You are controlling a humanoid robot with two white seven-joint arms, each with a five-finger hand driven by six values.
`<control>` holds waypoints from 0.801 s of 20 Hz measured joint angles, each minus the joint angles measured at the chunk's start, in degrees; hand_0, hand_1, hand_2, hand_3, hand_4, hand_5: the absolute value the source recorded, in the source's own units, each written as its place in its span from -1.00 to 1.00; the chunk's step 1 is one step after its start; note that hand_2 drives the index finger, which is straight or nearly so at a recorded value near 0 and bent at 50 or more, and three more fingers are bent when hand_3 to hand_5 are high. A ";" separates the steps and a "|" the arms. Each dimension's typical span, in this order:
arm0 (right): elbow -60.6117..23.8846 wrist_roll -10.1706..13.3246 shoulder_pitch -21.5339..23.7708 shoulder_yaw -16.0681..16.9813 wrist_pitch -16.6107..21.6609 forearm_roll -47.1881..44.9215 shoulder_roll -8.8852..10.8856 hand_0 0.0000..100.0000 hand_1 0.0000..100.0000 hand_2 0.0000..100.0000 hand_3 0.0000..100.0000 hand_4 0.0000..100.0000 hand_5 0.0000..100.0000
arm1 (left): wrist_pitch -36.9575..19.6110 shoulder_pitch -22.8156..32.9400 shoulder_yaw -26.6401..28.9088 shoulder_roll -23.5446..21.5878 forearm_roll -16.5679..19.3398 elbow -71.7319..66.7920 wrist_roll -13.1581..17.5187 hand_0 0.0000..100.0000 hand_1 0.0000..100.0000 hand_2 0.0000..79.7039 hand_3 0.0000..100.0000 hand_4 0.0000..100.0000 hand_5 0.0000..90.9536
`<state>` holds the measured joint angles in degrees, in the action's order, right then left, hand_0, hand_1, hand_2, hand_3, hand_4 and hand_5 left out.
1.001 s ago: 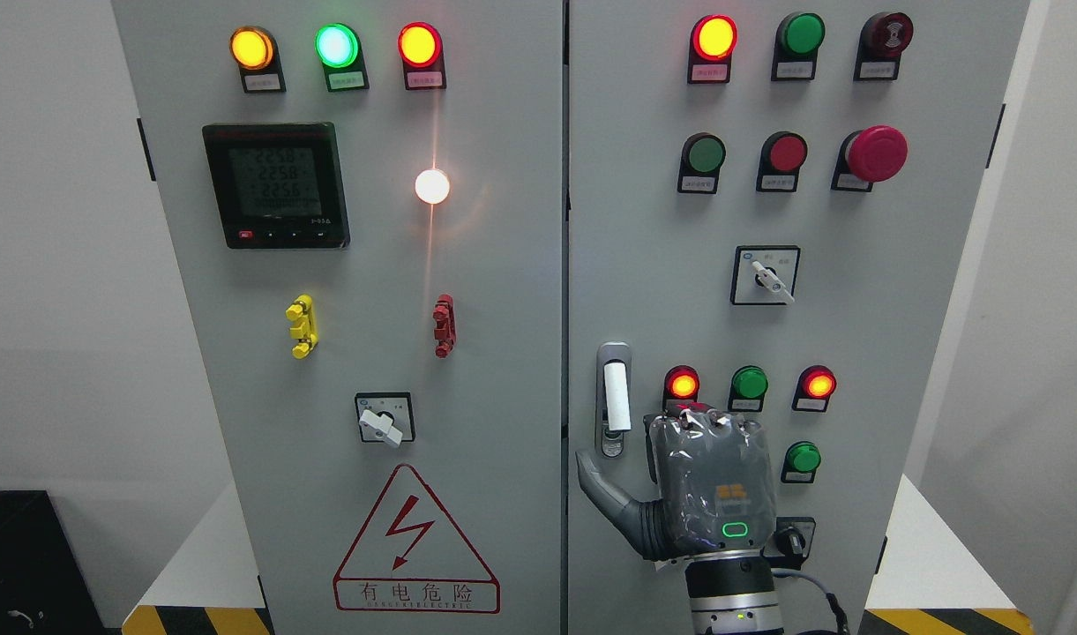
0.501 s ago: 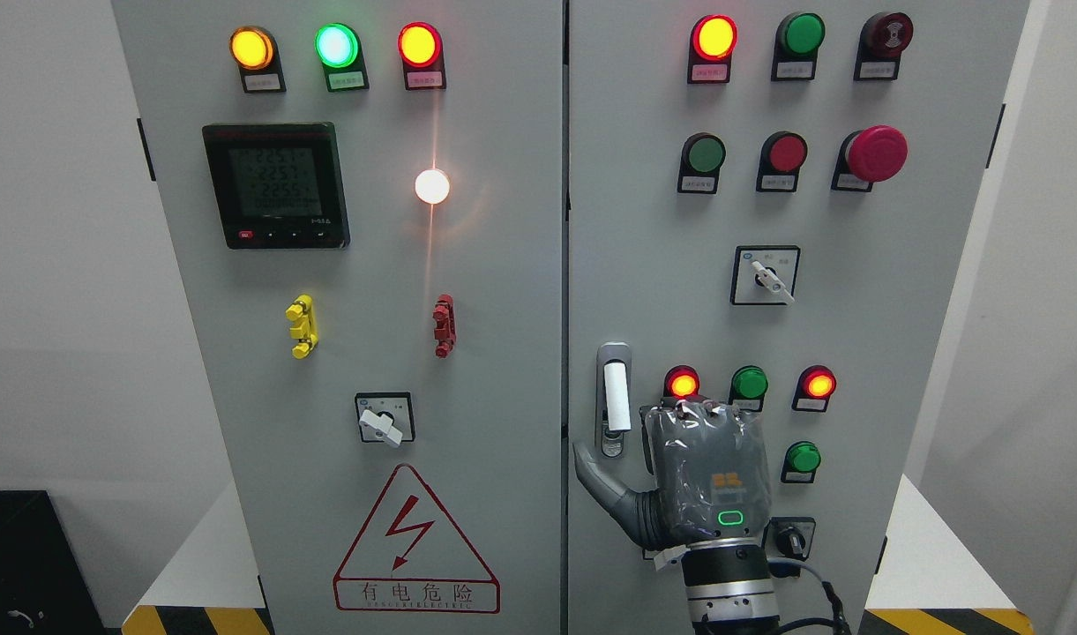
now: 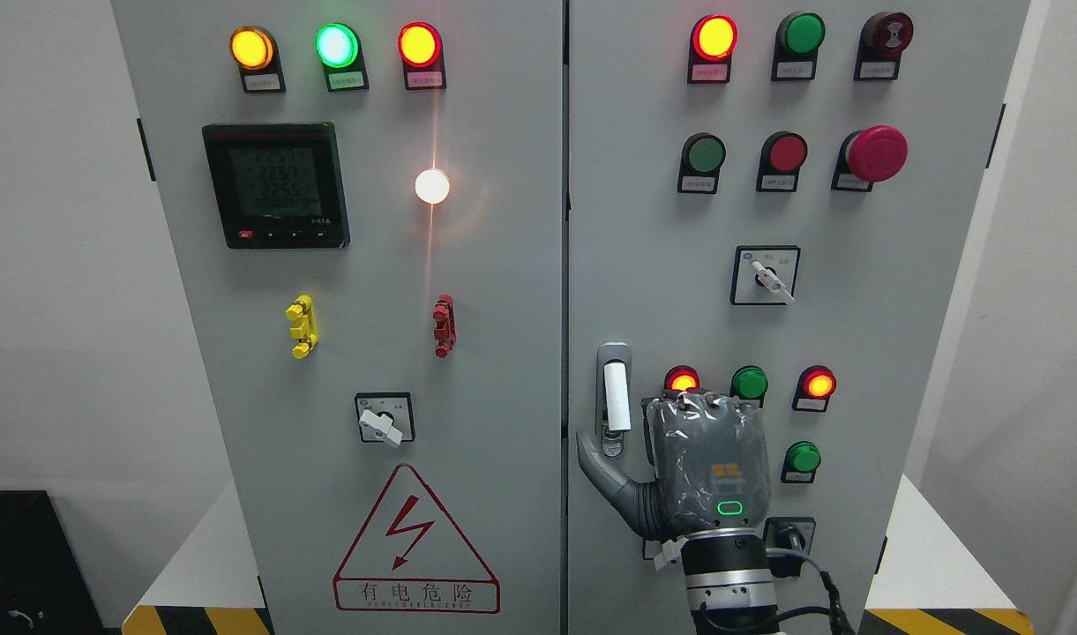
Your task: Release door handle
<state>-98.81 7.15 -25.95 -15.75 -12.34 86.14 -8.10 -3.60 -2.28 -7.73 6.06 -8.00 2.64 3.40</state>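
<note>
If the right robot hand [image 3: 692, 467] pulls away carelessly, its thumb could catch the door handle [image 3: 615, 399] (the white lever low on the right cabinet door) or its knuckles bump the lamps above. It holds nothing: thumb splayed just below the handle, fingers hidden.

The right hand [image 3: 679, 467] is raised against the cabinet door [image 3: 661, 265] — thumb out beside the handle [image 3: 615, 397], holding nothing.

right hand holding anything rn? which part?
Nothing. The right hand sits beside and below the white door handle on the grey cabinet door, thumb spread under the handle, other fingers hidden behind the hand.
</note>
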 measured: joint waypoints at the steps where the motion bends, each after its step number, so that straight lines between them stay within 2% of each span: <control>1: 0.10 0.00 -0.04 0.03 -0.02 0.00 0.00 -0.56 -0.64 1.00 1.00 0.90 0.98 | 0.00 0.00 0.00 0.00 0.00 0.00 0.00 -0.76 0.11 -1.00 -1.00 -1.00 -1.00; 16: 0.77 -0.02 -0.71 0.40 -0.45 -0.71 -0.06 -0.49 -0.60 1.00 1.00 0.89 0.98 | 0.00 0.00 0.00 0.00 0.00 0.00 0.00 -0.76 0.11 -1.00 -1.00 -1.00 -1.00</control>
<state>-98.05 7.13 -26.66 -15.35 -12.79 85.43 -8.16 -3.60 -2.29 -7.73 6.06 -8.00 2.64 3.40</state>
